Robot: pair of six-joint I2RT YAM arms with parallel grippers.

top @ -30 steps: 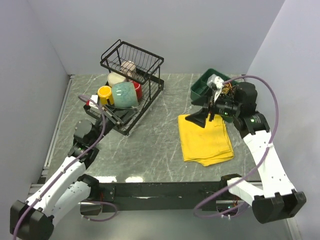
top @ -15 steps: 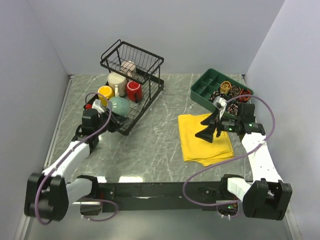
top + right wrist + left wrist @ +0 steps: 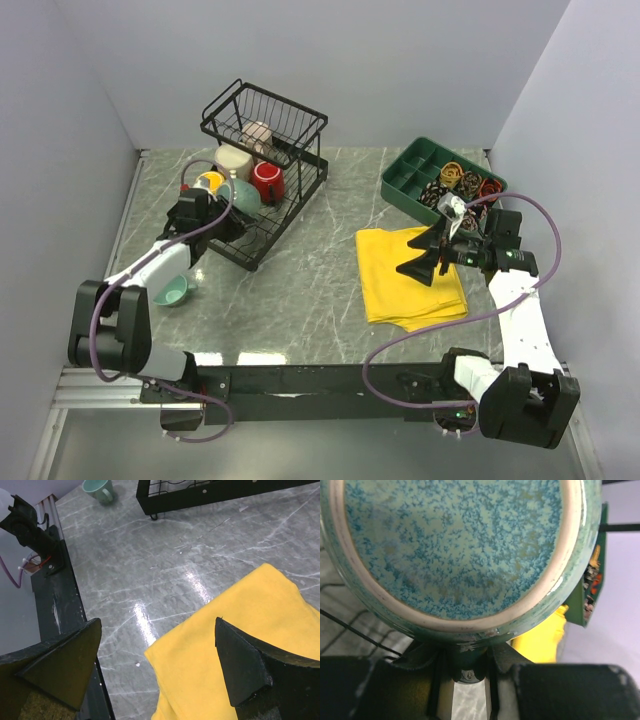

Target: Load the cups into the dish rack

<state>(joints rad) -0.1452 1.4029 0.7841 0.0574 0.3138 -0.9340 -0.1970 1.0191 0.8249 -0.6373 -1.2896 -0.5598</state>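
The speckled teal ceramic mug (image 3: 455, 550), pale-rimmed and glossy, is clamped in the left gripper (image 3: 212, 207) at the black wire dish rack's (image 3: 300, 118) eight o'clock edge. Four other mugs (image 3: 267, 182) look loaded; a pale green mug (image 3: 172, 290) sits on the grey marble table (image 3: 320, 290) farther toward seven o'clock. The right gripper (image 3: 428, 255) gapes above a yellow cloth (image 3: 410, 290).

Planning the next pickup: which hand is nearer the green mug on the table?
Left. The left hand, gripping a teal mug at the rack, is just beyond the green mug; the right hand hovers over the yellow cloth, far across.
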